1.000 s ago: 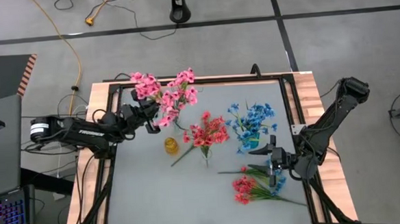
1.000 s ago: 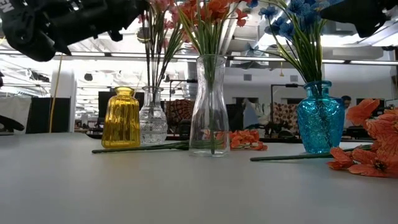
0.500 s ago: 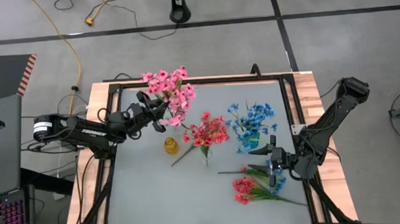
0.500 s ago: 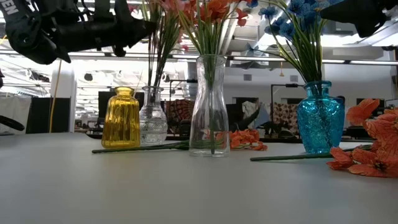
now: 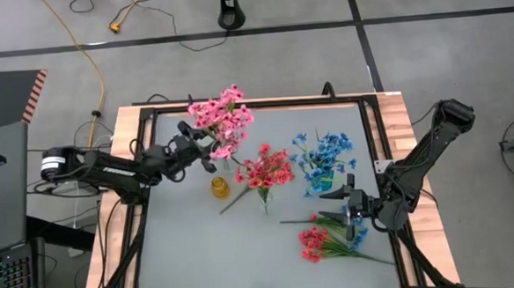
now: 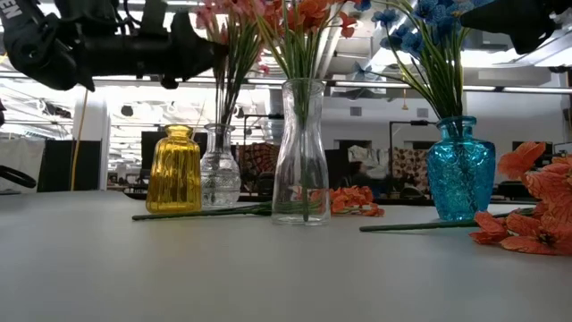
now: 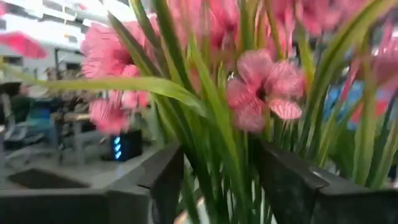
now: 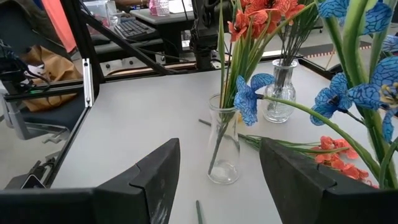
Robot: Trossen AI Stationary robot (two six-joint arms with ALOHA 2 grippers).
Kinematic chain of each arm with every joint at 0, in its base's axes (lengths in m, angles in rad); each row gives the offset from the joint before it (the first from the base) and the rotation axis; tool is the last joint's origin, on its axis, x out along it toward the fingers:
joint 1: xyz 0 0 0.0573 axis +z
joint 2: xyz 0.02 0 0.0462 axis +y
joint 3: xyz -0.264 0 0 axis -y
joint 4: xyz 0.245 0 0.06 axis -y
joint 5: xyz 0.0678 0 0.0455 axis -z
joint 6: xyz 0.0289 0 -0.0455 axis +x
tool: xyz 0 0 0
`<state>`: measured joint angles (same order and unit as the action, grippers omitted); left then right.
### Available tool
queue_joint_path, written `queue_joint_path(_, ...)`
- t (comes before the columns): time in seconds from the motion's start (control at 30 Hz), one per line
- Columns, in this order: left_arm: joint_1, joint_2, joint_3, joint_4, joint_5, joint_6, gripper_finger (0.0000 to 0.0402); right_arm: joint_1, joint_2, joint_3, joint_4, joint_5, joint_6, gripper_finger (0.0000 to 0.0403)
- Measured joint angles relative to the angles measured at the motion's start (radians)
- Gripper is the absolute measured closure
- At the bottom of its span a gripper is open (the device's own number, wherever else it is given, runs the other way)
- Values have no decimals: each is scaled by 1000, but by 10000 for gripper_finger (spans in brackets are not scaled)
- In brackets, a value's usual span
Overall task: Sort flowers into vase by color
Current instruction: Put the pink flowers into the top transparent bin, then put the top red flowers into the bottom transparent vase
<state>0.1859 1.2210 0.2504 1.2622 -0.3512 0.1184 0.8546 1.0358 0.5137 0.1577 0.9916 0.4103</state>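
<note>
The pink flowers point(image 5: 221, 119) stand with their stems in a small clear cut-glass vase point(image 6: 219, 170) at the table's far left. My left gripper point(image 5: 206, 142) is open and level, with the pink stems point(image 7: 214, 149) passing between its fingers; I see no hold on them. Coral-red flowers fill a tall clear vase point(image 6: 301, 152), and blue flowers fill a blue vase point(image 6: 459, 170). More coral-red flowers point(image 5: 315, 242) lie on the table at the near right. My right gripper point(image 5: 332, 206) hangs open above them with nothing between its fingers point(image 8: 155, 180).
A yellow vase point(image 5: 220, 187) stands beside the small clear one. A loose green stem point(image 6: 201, 213) lies on the table in front of the vases, and another stem point(image 5: 298, 219) lies below my right gripper. A black frame point(image 5: 255, 103) runs around the grey table top.
My left gripper has opened and let go of the pink stems, tipping toward level and sinking a little. The pink flowers, spread wide and leaning before, have drawn together and stand more upright in their vase.
</note>
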Motion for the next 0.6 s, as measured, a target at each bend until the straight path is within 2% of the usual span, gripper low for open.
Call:
queue_joint_path(0.17,-9,-77,0,-203,-22,-43,186,0,0,0,1,0,0,154)
queue_joint_path(0.6,-15,-408,0,-694,-14,-142,188,0,0,0,2,0,0,154)
